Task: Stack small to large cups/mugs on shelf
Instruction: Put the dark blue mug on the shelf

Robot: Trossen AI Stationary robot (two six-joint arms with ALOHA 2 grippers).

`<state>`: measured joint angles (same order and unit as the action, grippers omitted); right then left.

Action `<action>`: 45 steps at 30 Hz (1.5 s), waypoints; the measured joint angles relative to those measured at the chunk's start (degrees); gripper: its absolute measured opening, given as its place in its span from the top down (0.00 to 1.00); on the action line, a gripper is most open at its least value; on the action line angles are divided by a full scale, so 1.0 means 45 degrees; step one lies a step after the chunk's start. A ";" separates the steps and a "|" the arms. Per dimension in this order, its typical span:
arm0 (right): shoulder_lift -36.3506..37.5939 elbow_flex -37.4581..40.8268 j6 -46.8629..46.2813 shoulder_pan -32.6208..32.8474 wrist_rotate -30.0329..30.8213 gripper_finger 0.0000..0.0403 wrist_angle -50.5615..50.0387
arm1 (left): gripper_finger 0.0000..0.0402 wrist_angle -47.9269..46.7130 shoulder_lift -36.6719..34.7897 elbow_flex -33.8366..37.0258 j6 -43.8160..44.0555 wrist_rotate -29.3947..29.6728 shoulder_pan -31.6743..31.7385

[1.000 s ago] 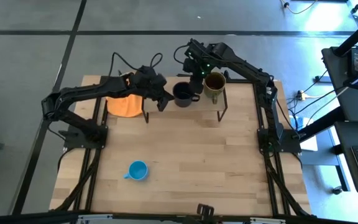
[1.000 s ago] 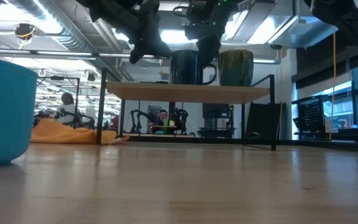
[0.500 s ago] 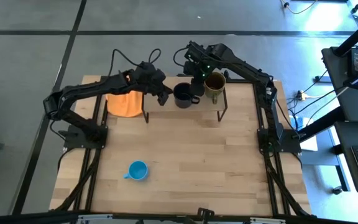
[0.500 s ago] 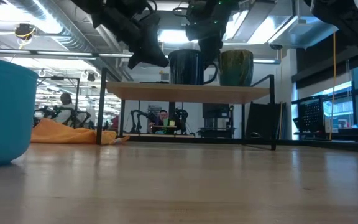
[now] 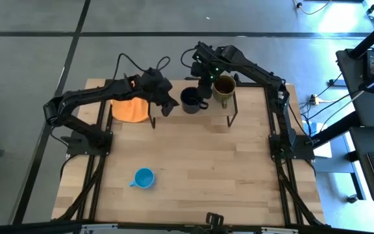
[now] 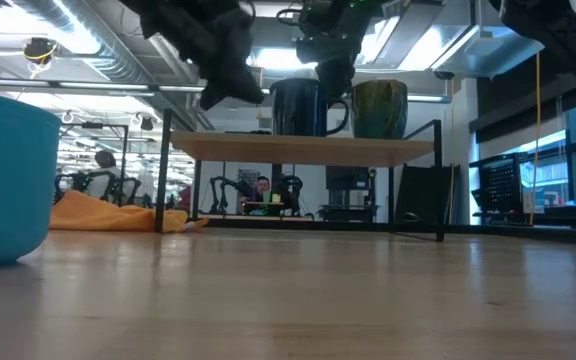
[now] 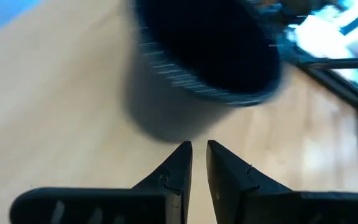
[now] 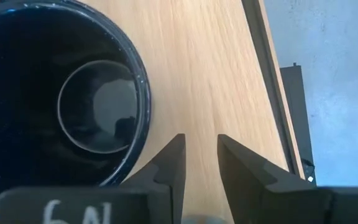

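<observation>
The black mug [image 5: 190, 99] and the olive-brown mug [image 5: 224, 88] stand upright side by side on the shelf [image 5: 218, 112], the black one to the left. The shelf also shows in the low view [image 6: 298, 148]. The light blue mug [image 5: 144, 177] stands on the tabletop near the front left. My left gripper [image 5: 168, 106] is slightly open and hovers just left of the black mug [image 7: 191, 74], a little apart from it. My right gripper [image 5: 204, 82] is over the black mug's right side [image 8: 67, 106], its fingers a narrow gap apart with bare shelf board between them.
An orange cloth [image 5: 128, 107] lies on the table left of the shelf, under my left arm. The shelf's thin black legs [image 6: 168, 180] stand at its ends. The wide tabletop [image 5: 206, 169] lies in front of the shelf.
My left gripper has shifted about beside the black mug and has ended about where it started. The mugs and my right gripper have kept still.
</observation>
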<state>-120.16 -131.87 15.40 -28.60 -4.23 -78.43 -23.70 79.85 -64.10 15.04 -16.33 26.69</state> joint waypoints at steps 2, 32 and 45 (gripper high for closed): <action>0.0000 0.0000 0.0009 -0.0004 0.0005 0.77 0.0037 | 0.89 0.0368 0.0001 0.0000 0.0203 -0.0022 -0.0366; 0.0000 0.0000 0.0029 0.0221 -0.0455 0.77 -0.0534 | 0.89 0.1560 0.0332 0.0000 -0.0746 0.0818 0.1354; 0.0000 0.0000 -0.0003 0.0404 -0.0414 0.77 -0.0551 | 0.89 0.2074 0.0855 0.0000 -0.1117 0.0782 0.1615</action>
<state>-120.16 -131.87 15.39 -26.79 -6.09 -80.90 -14.36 83.70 -64.10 10.01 -12.80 33.96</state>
